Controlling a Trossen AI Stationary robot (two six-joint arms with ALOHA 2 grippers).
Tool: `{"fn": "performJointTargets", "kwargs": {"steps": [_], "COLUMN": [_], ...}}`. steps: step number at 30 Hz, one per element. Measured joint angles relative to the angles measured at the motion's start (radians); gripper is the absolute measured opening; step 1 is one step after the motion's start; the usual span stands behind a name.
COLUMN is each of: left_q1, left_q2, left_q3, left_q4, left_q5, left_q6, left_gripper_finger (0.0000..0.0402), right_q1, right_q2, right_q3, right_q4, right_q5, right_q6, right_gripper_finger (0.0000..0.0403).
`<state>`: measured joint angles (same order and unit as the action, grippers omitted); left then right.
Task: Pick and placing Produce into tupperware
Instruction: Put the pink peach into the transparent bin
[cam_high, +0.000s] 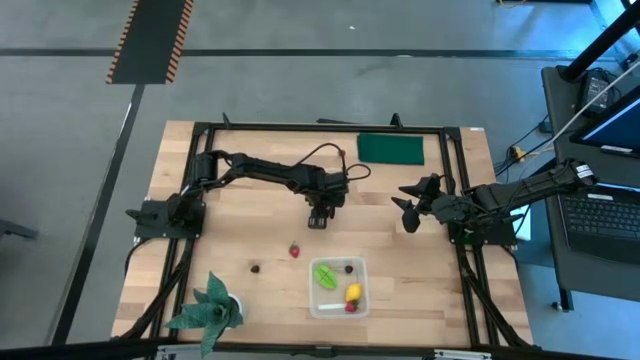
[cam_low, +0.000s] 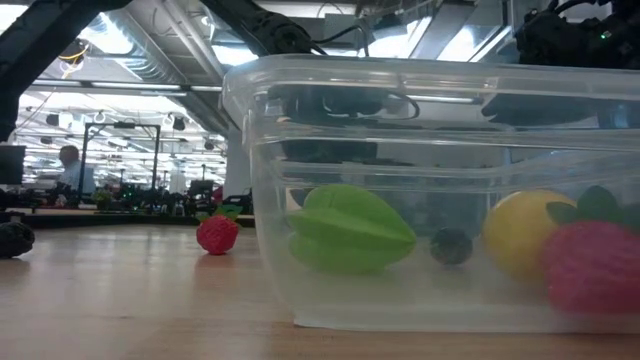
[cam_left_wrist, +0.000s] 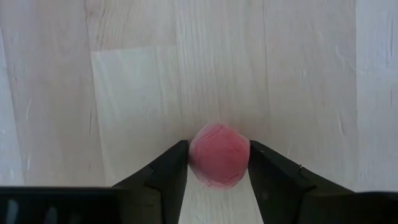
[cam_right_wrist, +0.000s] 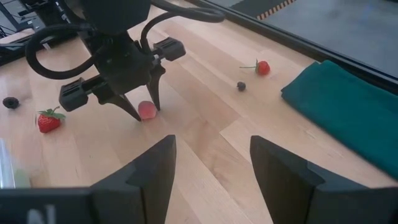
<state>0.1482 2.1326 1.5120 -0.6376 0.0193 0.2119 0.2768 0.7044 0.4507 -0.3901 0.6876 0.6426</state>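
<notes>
High view: the wooden table (cam_high: 210, 190) carries the tupperware (cam_high: 338, 300) near its front edge, already holding a green piece, a lemon and berries. Near the table's middle, the left gripper (cam_high: 319, 219) stands over a pink berry (cam_left_wrist: 219, 154), its fingers (cam_left_wrist: 163, 171) flanking the berry on both sides, apparently touching it. The tupperware lies just front of that grip. The right gripper (cam_high: 408, 207), fingers spread and empty, waits by the right edge.
</notes>
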Motion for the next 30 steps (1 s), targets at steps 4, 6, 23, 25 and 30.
{"fn": "performJointTargets", "kwargs": {"steps": [4, 6, 23, 25, 30], "left_q1": [0.000, 0.000, -0.027, -0.047, -0.106], "left_q2": [0.000, 0.000, 0.002, 0.002, 0.000], "left_q3": [0.000, 0.000, 0.213, 0.287, 0.456], "left_q4": [0.002, 0.003, -0.158, -0.207, -0.278], "left_q5": [0.000, 0.001, 0.009, 0.010, 0.036], "left_q6": [0.000, 0.000, -0.027, -0.027, -0.023], "left_gripper_finger": [0.0142, 0.0134, 0.0111, 0.0107, 0.0111], "right_q1": [0.000, 0.000, 0.000, 0.000, 0.000], "right_q2": [0.000, 0.000, 0.000, 0.000, 0.000], "right_q3": [0.000, 0.000, 0.000, 0.000, 0.000], "right_q4": [0.000, 0.000, 0.000, 0.000, 0.000], "right_q5": [0.000, 0.000, -0.028, -0.043, -0.058], "right_q6": [0.000, 0.000, -0.003, -0.020, -0.053], "right_gripper_finger": [0.0208, 0.0208, 0.0208, 0.0208, 0.0208]}}
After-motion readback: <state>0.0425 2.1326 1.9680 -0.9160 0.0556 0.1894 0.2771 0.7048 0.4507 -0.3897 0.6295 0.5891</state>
